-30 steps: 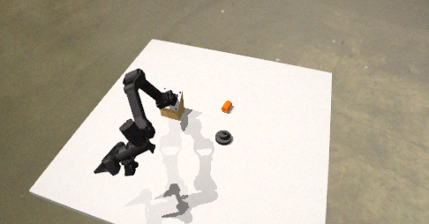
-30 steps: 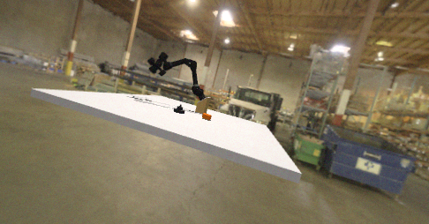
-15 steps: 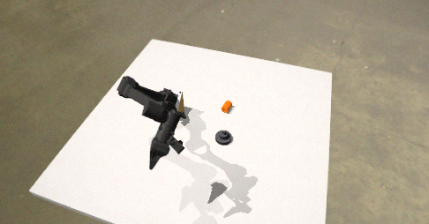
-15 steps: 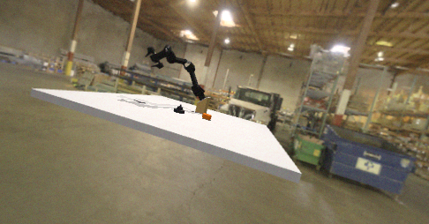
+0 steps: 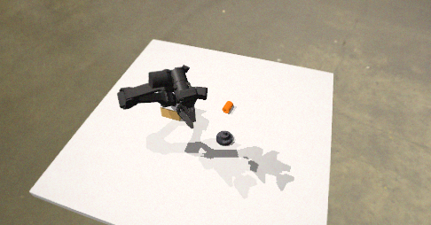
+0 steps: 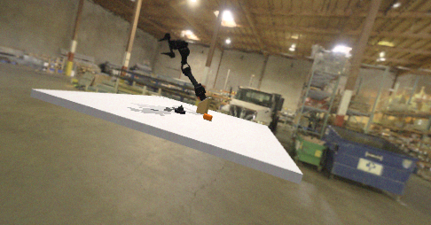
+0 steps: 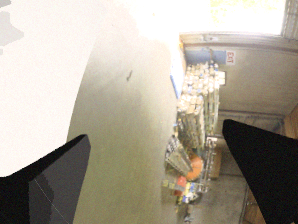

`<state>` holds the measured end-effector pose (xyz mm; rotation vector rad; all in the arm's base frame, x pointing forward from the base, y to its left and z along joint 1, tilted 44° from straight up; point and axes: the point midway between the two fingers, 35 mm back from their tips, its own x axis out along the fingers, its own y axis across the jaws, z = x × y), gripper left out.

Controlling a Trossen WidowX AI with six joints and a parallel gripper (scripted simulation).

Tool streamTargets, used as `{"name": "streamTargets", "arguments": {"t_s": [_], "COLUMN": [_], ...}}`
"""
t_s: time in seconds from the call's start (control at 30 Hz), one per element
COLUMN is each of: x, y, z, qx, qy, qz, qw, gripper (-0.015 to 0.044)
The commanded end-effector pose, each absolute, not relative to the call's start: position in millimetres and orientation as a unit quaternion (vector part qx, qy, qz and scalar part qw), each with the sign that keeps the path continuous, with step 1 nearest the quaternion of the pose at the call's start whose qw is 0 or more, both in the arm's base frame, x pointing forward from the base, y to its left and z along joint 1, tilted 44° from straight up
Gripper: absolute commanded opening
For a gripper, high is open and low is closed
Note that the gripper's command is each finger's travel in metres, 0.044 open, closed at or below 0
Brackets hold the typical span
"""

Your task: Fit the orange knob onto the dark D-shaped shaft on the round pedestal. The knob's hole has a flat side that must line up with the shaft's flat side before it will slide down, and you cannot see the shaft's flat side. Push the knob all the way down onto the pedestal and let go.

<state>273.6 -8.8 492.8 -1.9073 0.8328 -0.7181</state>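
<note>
The orange knob lies on the white table, apart from the pedestal, and looks to be on its side. The round dark pedestal stands on the table with its short shaft upright and bare. The shaft's flat side and the knob's hole cannot be made out. My gripper is open and empty, high above the table. Its fingers are spread wide in the wrist view and point away from the knob. Neither the knob nor the pedestal shows in the wrist view.
A tan block stands at the arm's base, to the left of the knob in the top view. The white table has open edges. The arm's shadow falls on the table around the pedestal.
</note>
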Motion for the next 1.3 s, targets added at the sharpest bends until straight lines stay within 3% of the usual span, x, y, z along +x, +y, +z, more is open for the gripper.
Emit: {"name": "streamTargets", "arguments": {"t_s": [0.0,0.2,0.4,0.8,1.03,1.27], "x": [272.2,276.7,339.9,425.6,418.3,367.5], "y": [34.4,48.9,118.3,212.3,216.6,184.9], "z": [491.0,488.3,441.3,235.3,97.8,-22.5], "qx": [-0.799,-0.807,-0.838,-0.870,-0.839,-0.770], "qy": [0.282,0.264,0.201,0.208,0.302,0.460], "qz": [-0.251,-0.241,-0.194,0.023,0.147,0.221], "qw": [0.469,0.470,0.469,0.445,0.427,0.382], "gripper": [0.0440,0.0440,0.0440,0.0440,0.0440,0.0440]}}
